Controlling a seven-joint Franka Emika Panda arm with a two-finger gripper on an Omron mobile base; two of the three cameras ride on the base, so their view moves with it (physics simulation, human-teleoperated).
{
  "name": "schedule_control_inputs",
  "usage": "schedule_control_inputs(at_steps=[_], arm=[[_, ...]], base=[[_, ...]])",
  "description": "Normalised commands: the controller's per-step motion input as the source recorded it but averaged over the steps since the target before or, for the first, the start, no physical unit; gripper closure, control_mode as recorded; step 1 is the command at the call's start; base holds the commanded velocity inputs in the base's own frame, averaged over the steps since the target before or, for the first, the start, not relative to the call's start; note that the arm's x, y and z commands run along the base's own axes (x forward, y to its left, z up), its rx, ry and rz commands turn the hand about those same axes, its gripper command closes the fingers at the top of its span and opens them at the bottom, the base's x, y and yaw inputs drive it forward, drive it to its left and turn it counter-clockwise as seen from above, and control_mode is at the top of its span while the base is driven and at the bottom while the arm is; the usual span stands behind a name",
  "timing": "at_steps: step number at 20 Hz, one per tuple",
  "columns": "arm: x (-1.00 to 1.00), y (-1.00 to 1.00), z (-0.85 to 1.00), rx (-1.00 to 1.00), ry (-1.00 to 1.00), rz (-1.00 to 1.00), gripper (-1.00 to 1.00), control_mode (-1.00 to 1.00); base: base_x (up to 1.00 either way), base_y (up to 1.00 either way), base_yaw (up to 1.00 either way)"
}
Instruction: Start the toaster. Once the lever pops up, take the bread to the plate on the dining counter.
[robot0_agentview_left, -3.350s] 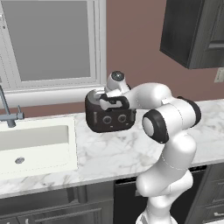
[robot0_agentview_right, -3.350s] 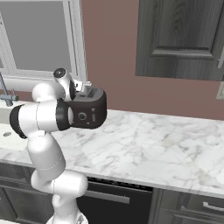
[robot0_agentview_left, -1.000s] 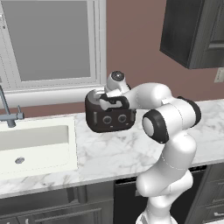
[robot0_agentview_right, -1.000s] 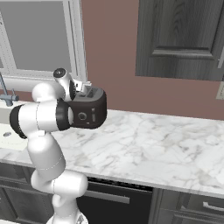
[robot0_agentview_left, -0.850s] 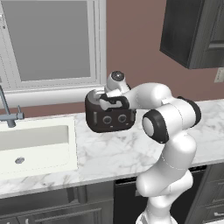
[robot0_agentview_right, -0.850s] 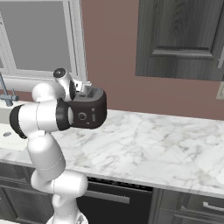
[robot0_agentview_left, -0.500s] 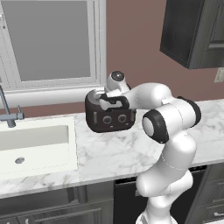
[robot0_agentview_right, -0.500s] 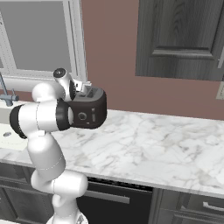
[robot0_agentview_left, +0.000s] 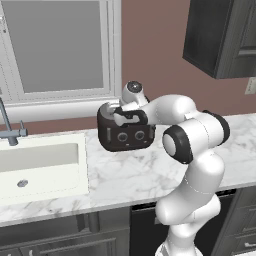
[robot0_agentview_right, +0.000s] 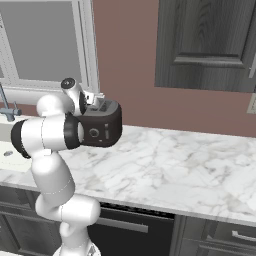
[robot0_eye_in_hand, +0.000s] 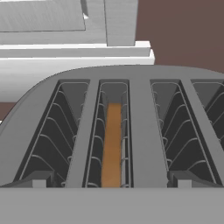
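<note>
Overhead, arm bent over toaster (robot0_agentview_left: 125, 135), fingers (robot0_eye_in_hand: 37, 180) spread, bread (robot0_eye_in_hand: 112, 144) in slot.

White rectangular sink basin (robot0_agentview_left: 37, 165) set into grey-veined white marble worktop (robot0_agentview_left: 125, 175); grey metal tap (robot0_agentview_left: 10, 127) behind; white-framed window (robot0_agentview_left: 60, 50); dark wall cabinet (robot0_agentview_right: 205, 45).

We see the marble worktop (robot0_agentview_right: 165, 170) lying bare right of the toaster (robot0_agentview_left: 125, 135), giving wide free passage. Close behind the toaster stand the wall and window sill (robot0_agentview_left: 60, 107). In the hand view, the bread (robot0_eye_in_hand: 112, 144) fills the second slot from the left; the other slots stand open.
</note>
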Motion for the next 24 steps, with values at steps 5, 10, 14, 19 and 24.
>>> schedule_control_inputs(at_steps=[5,10,14,19,24], arm=[[0.00,0.00,0.00,0.00,0.00,0.00,-1.00,-1.00],[0.00,0.00,0.00,0.00,0.00,0.00,-1.00,-1.00],[0.00,0.00,0.00,0.00,0.00,0.00,-1.00,-1.00],[0.00,0.00,0.00,0.00,0.00,0.00,-1.00,-1.00],[0.00,0.00,0.00,0.00,0.00,0.00,-1.00,-1.00]], base=[[0.00,0.00,0.00],[0.00,0.00,0.00],[0.00,0.00,0.00],[0.00,0.00,0.00],[0.00,0.00,0.00]])
